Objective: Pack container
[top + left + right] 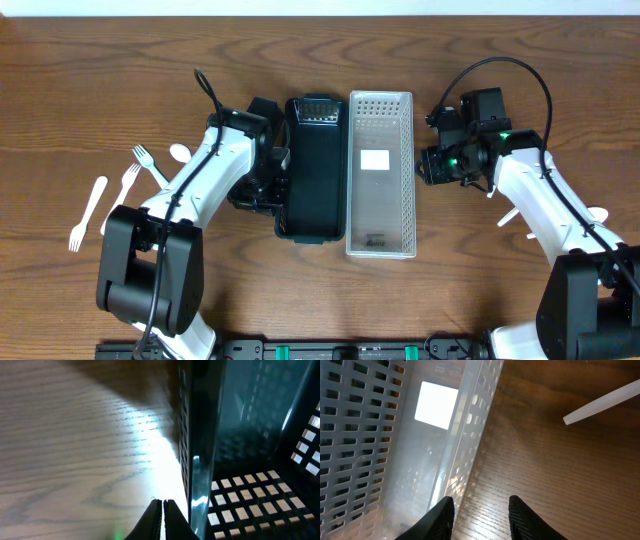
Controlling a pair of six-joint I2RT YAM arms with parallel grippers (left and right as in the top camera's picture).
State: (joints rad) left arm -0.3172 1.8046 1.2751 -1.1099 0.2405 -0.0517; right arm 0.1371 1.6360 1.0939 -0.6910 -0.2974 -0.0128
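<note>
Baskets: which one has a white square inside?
The pale see-through basket on the right: a white square lies on its floor. The dark basket beside it shows none.

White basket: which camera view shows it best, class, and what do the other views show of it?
The overhead view: the whole white basket is visible, beside the black basket. The right wrist view shows only two walls and some floor; the left wrist view shows none.

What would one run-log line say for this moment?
left gripper: shut, beside dark basket | right gripper: open, empty, beside white basket | forks: on table
</note>
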